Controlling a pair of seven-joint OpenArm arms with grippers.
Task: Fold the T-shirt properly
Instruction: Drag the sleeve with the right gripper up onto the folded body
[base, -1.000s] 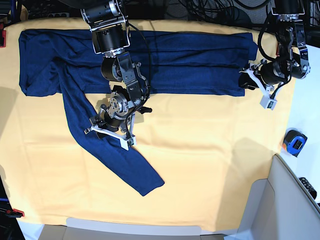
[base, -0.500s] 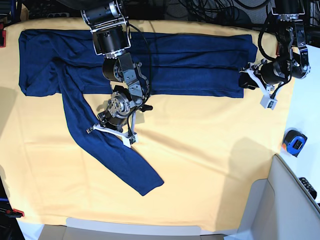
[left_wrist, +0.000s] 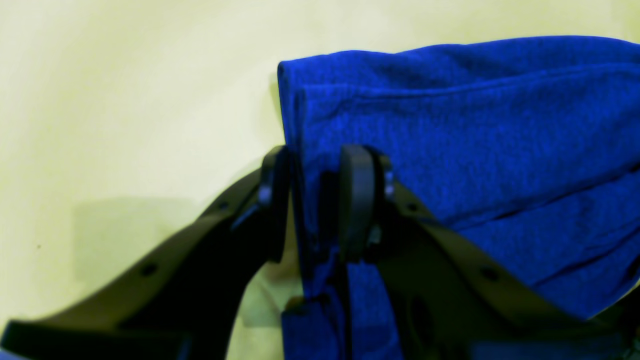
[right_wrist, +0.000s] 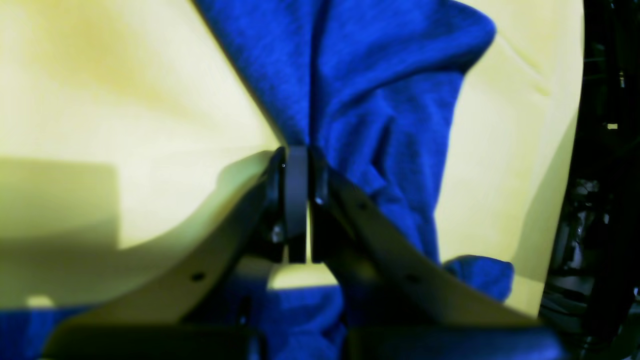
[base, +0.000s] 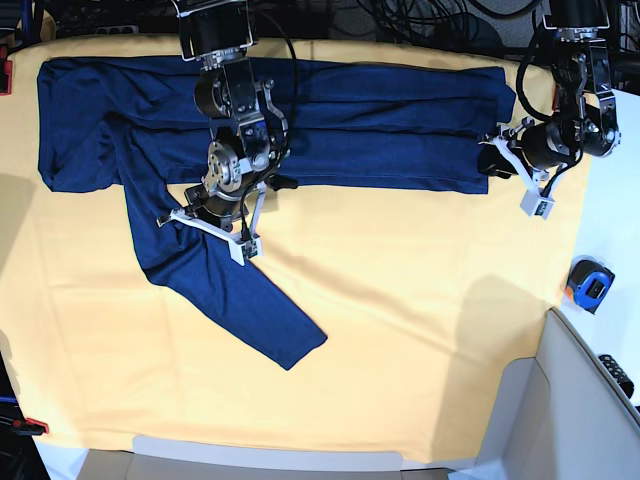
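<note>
Navy T-shirt (base: 380, 130) pinched, only right hand closed

yellow cloth (base: 400, 330), tape measure (base: 588, 284) at right

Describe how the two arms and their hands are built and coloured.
Both arms are black, with round motor housings at the joints and loose black cables. The right hand and left hand have black, tapering fingers; the wrist views show dark inner faces with small holes and black pads.

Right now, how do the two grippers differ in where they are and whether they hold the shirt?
The right gripper pinches the sleeve mid-shirt, fingers pressed together; the left gripper hovers over the T-shirt at its end edge, fingers apart and empty. Only the right grips fabric over the yellow cloth.
</note>
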